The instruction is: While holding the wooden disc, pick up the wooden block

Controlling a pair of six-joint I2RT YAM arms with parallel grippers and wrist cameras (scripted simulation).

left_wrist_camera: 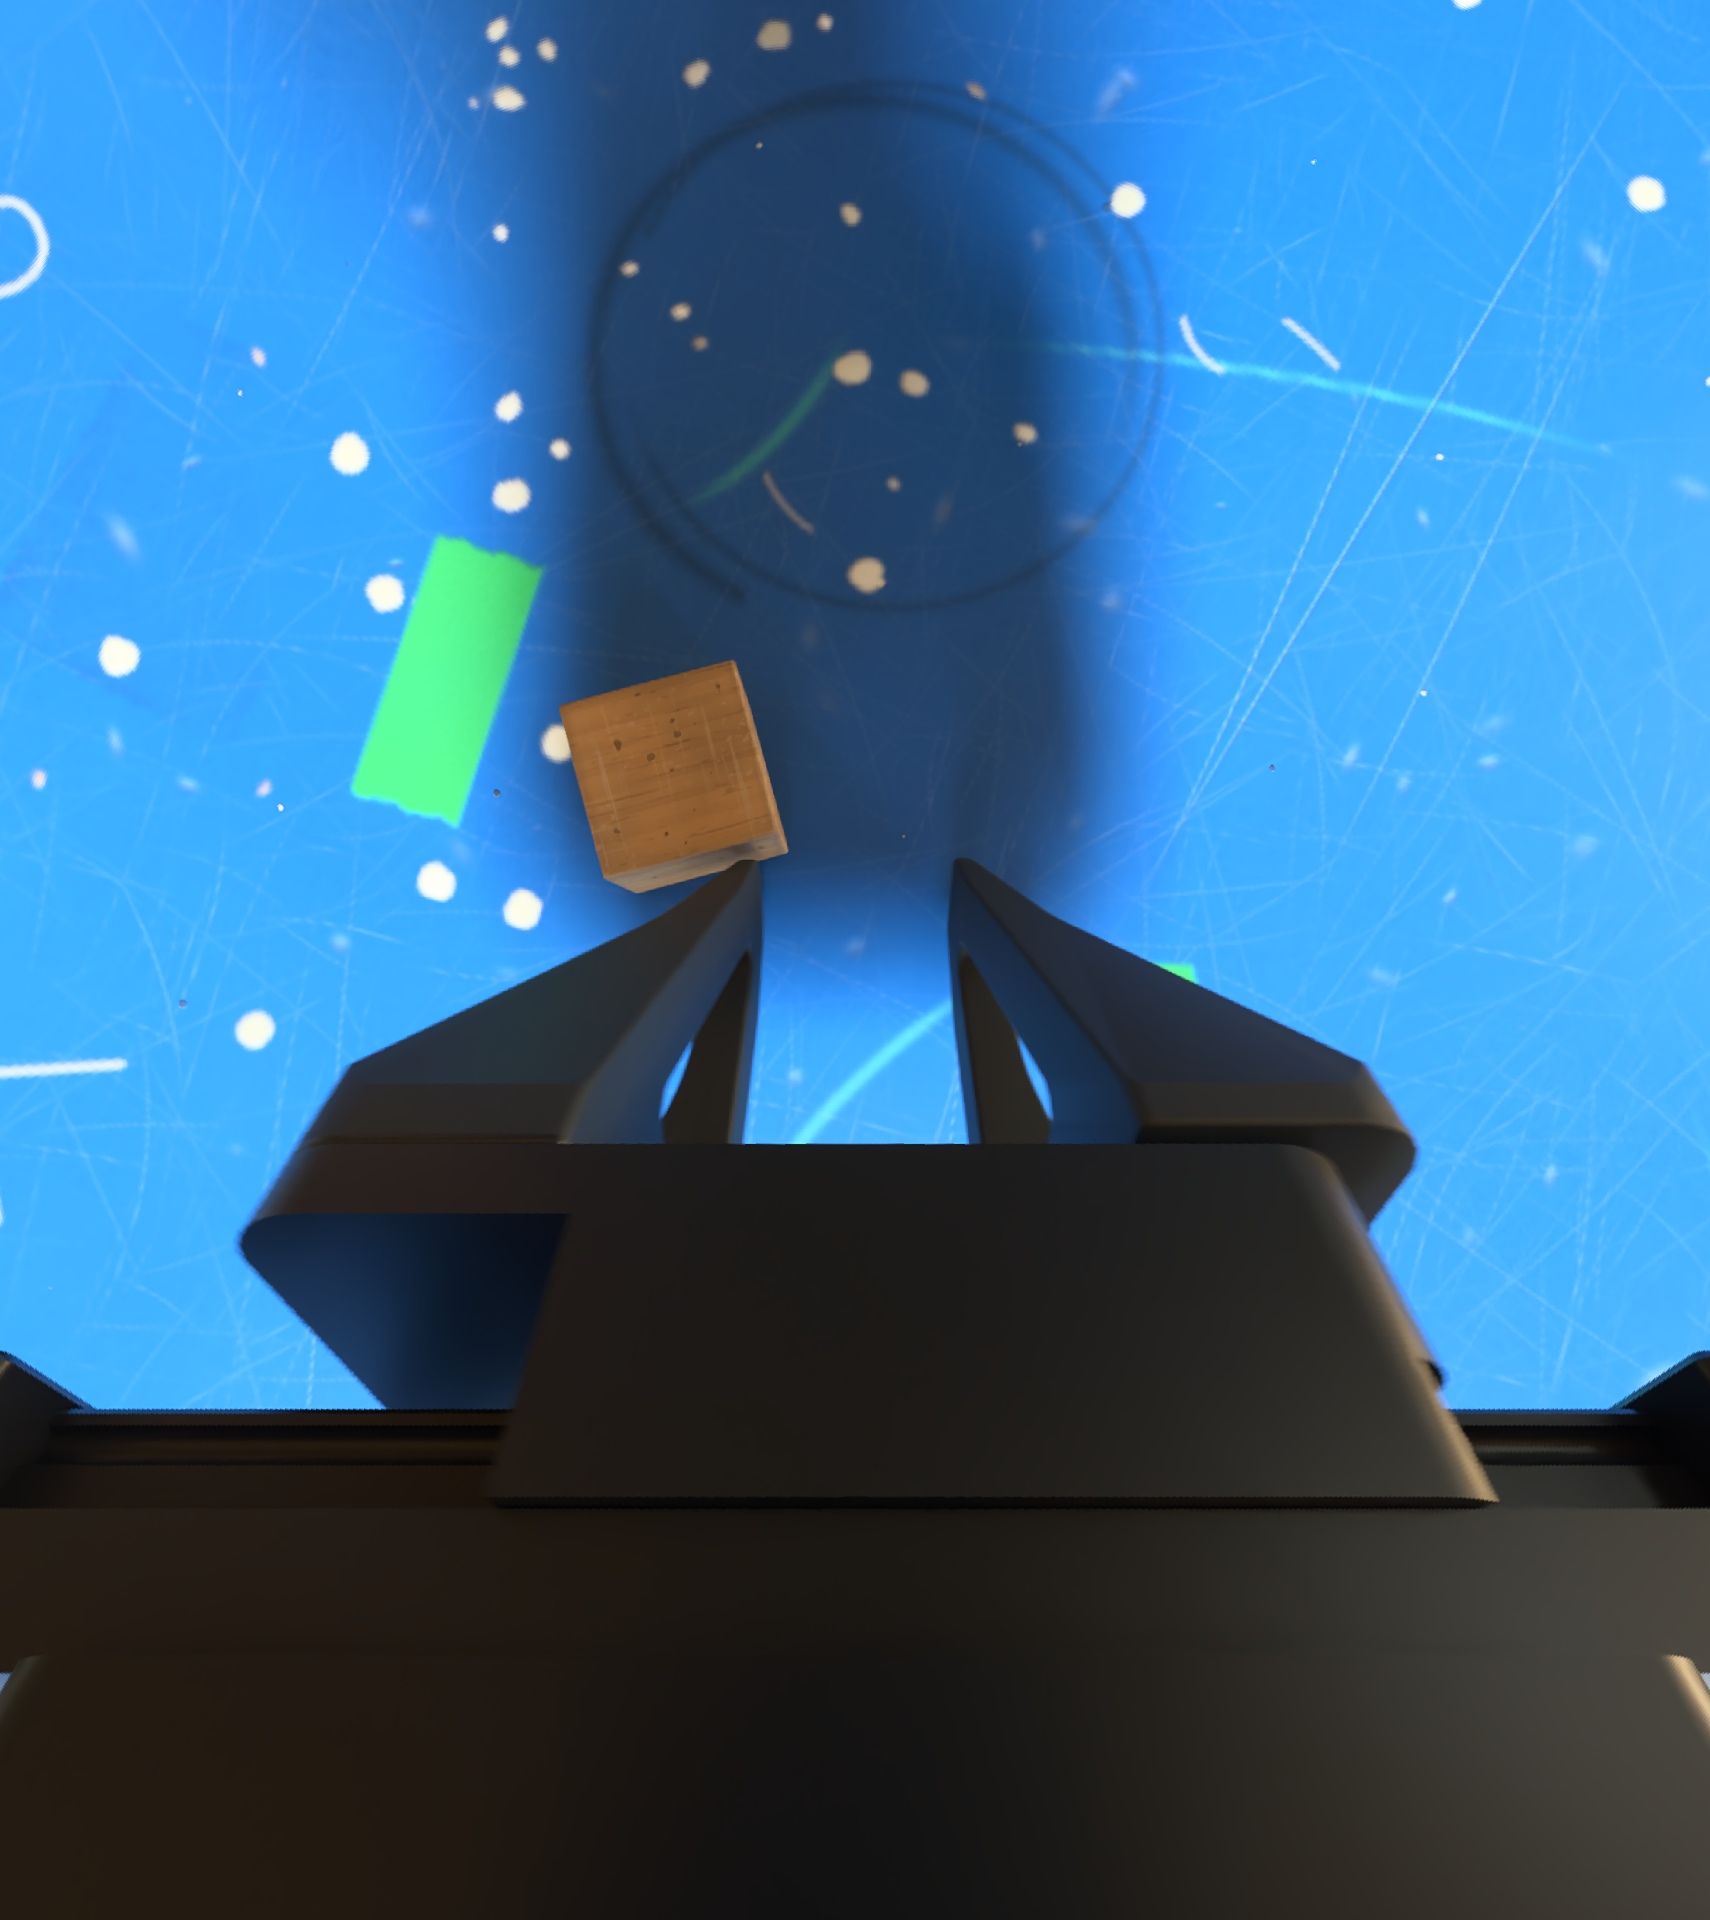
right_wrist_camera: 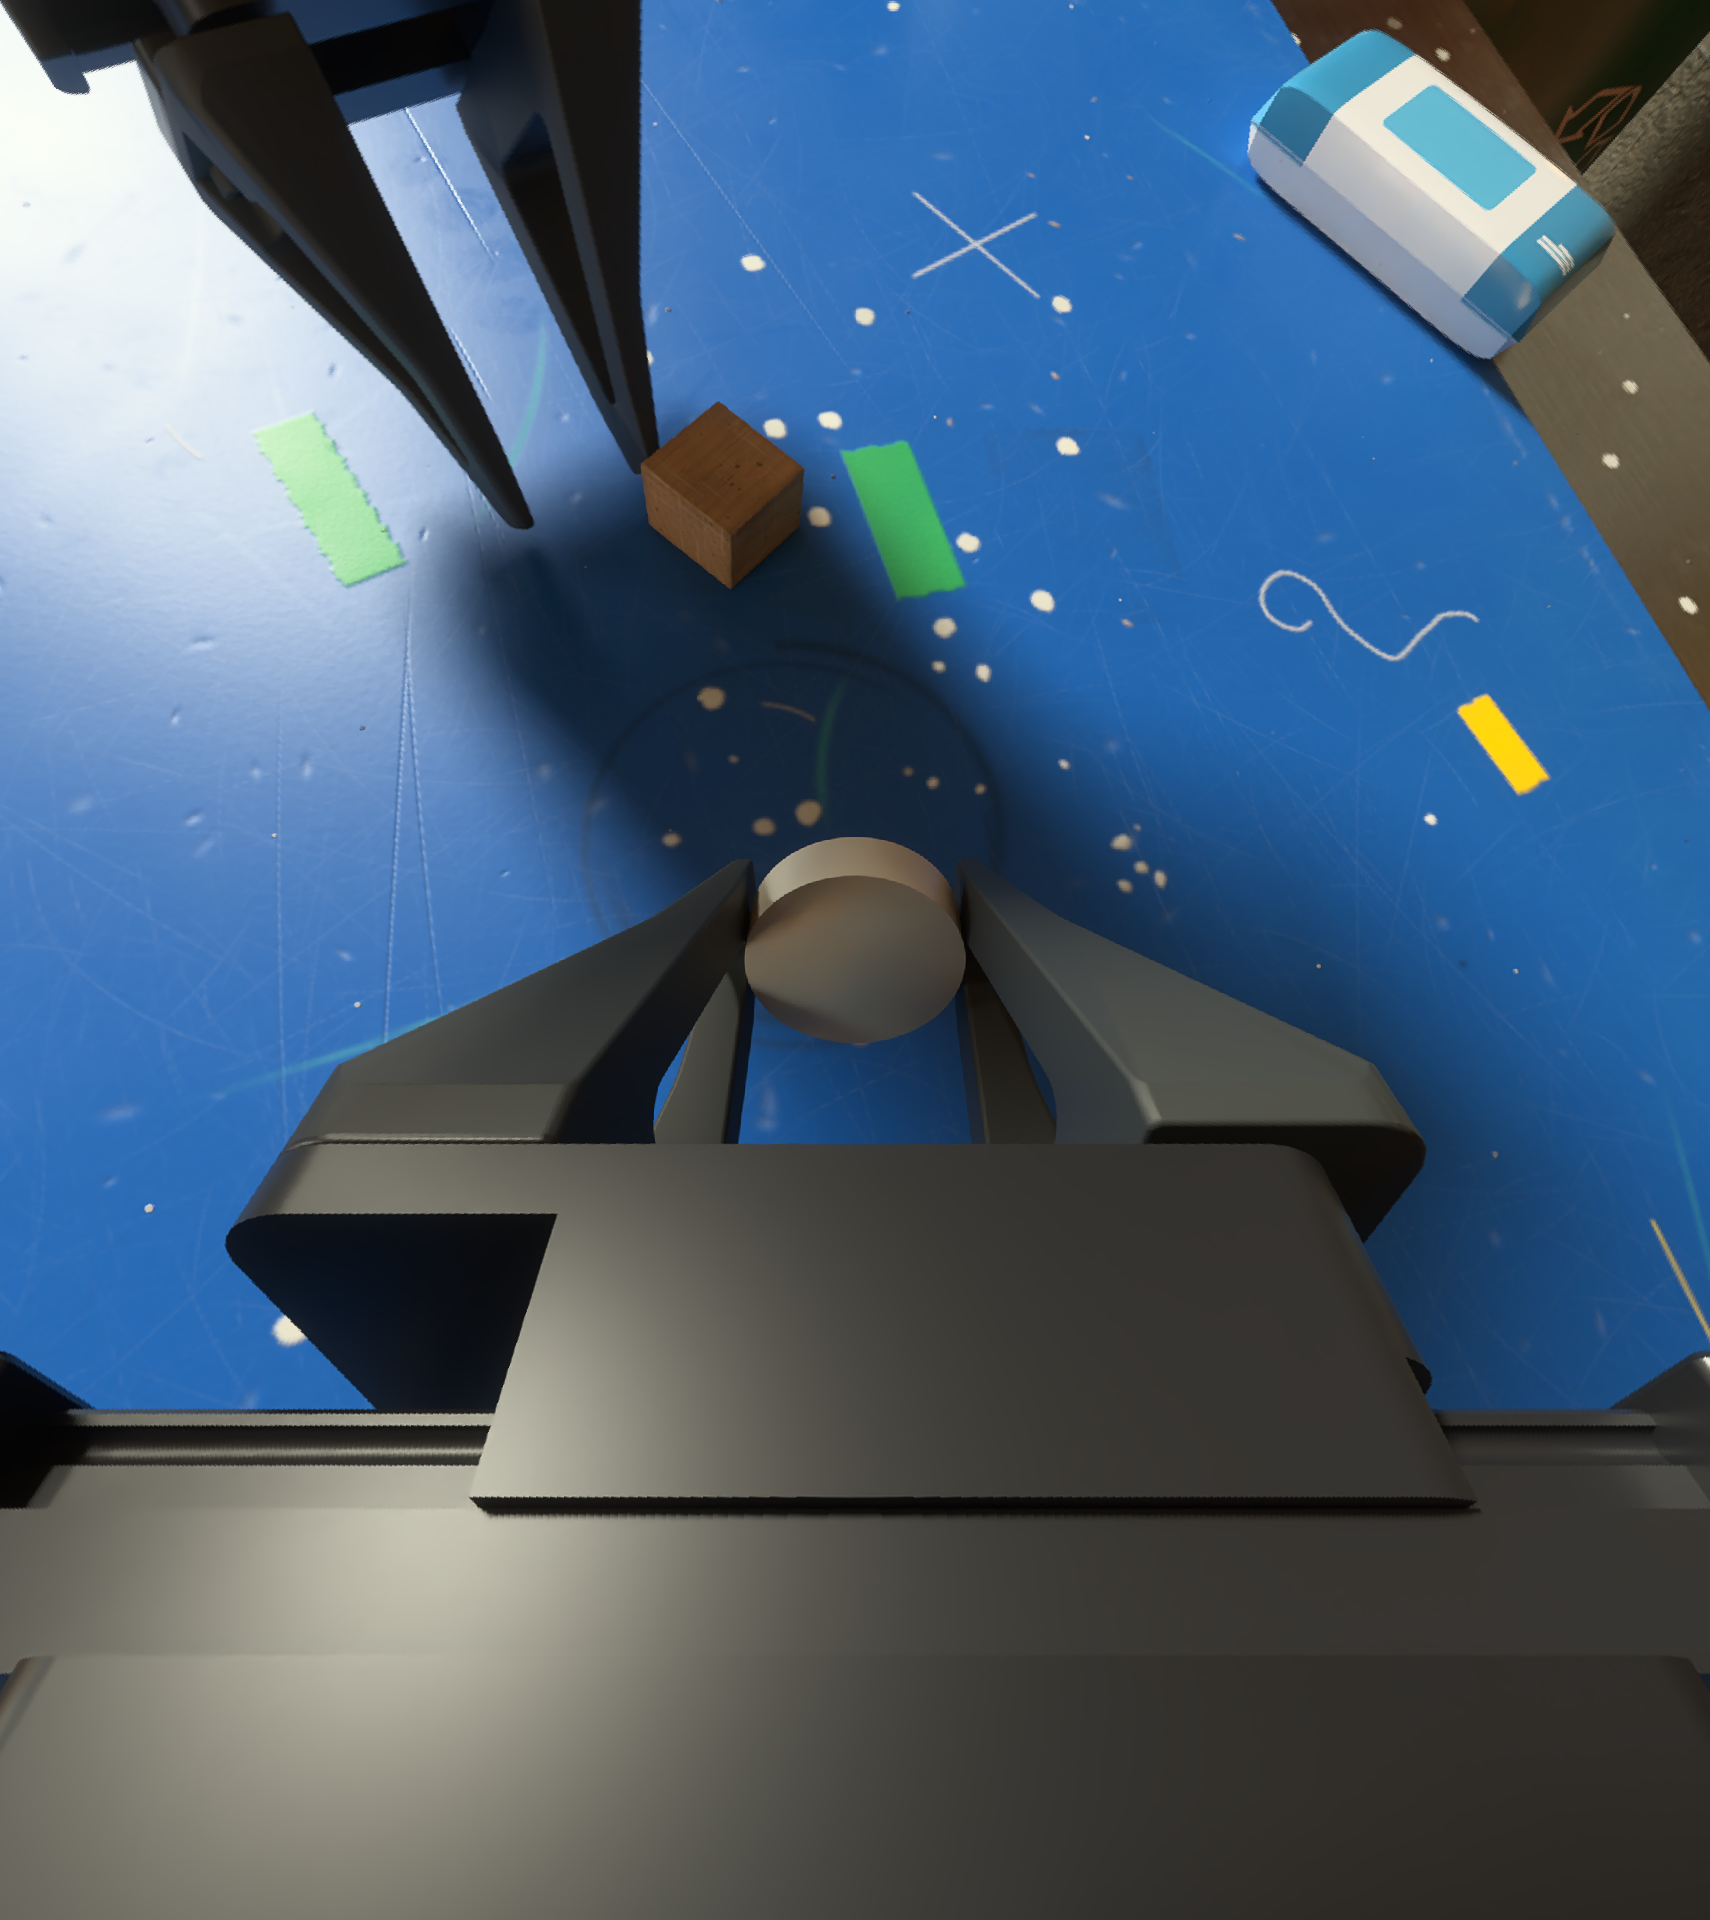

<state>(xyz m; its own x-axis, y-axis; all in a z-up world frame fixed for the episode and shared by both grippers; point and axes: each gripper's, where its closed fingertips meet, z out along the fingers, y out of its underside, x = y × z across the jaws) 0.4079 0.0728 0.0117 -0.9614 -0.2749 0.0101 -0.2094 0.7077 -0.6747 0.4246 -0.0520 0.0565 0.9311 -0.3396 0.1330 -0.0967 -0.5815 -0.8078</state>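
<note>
Pale wood fills the right gripper [right_wrist_camera: 855, 883]: its two black fingers pinch the wooden disc [right_wrist_camera: 853, 940] by the rim, lifted above the blue tabletop [right_wrist_camera: 207, 831]. Farther on, the wooden block [right_wrist_camera: 723, 494] sits on that surface, a green tape strip [right_wrist_camera: 901, 520] just beside it and another green strip [right_wrist_camera: 328, 499] off to the other side. The left gripper [right_wrist_camera: 586, 488] comes down from above with fingers spread and nothing between them; one fingertip [left_wrist_camera: 742, 883] touches the block's edge, the block lying outside the gap. A yellow strip [right_wrist_camera: 1502, 743] lies well apart. Farthest off, a blue-and-white box [right_wrist_camera: 1427, 187] rests at the table's edge; no writing on it is readable.
</note>
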